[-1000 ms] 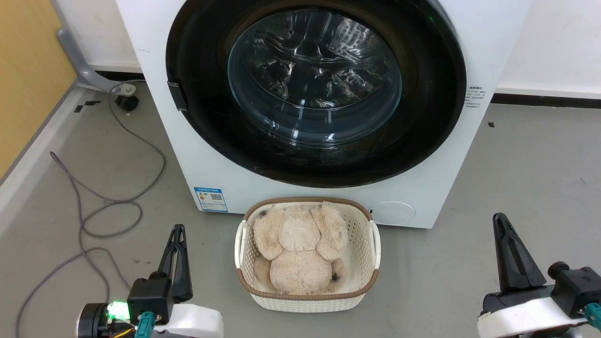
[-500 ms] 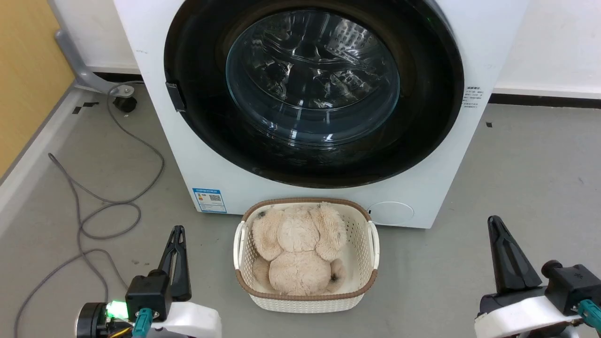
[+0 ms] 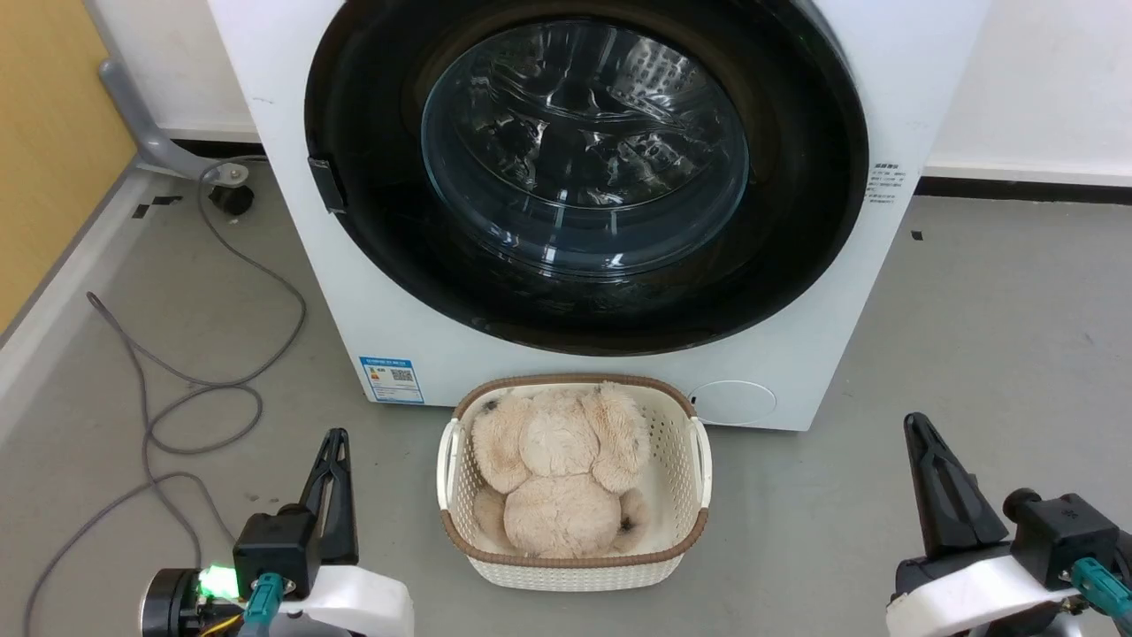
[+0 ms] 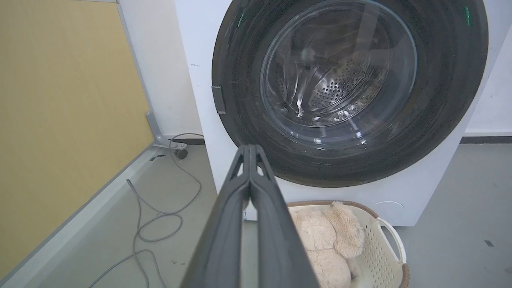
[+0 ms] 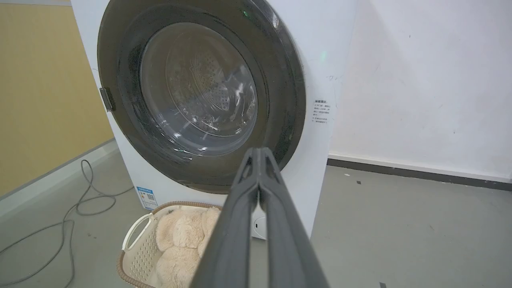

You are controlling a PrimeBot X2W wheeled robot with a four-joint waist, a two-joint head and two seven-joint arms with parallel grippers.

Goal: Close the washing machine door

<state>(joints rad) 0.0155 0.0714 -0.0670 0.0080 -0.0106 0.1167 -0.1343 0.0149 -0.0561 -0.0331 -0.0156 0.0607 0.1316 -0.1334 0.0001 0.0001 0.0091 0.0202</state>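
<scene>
The washing machine (image 3: 796, 354) stands at the back edge of the floor (image 3: 973, 310), against the white wall (image 3: 1044, 80). The washing machine door (image 3: 584, 168) sits flat against the machine's front, its black rim covering the round port. Through the bulging glass window the perforated steel drum (image 4: 336, 88) shows. A small dark tab (image 3: 329, 186) sits on the left side of the rim. A blue sticker (image 3: 391, 379) is at the lower left corner of the front and a round cover (image 3: 732, 401) at the lower right.

Just in front of the machine, a white basket (image 3: 575, 573) with a brown rim rests on the floor, near the machine's base but apart from the door. A beige plush toy (image 3: 557, 469) lies inside it.

The left gripper (image 3: 334, 438) hangs low over the floor to the left of the basket. Its fingers (image 4: 240, 208) are clenched together and hold nothing. The right gripper (image 3: 914, 423) hangs to the right of the basket, well apart from it. Its fingers (image 5: 236, 224) are likewise pressed together and empty. Both grippers point toward the machine, and neither touches the door.

A grey cable (image 3: 304, 310) loops across the floor near its left edge, beside the yellow wall (image 3: 44, 133).
</scene>
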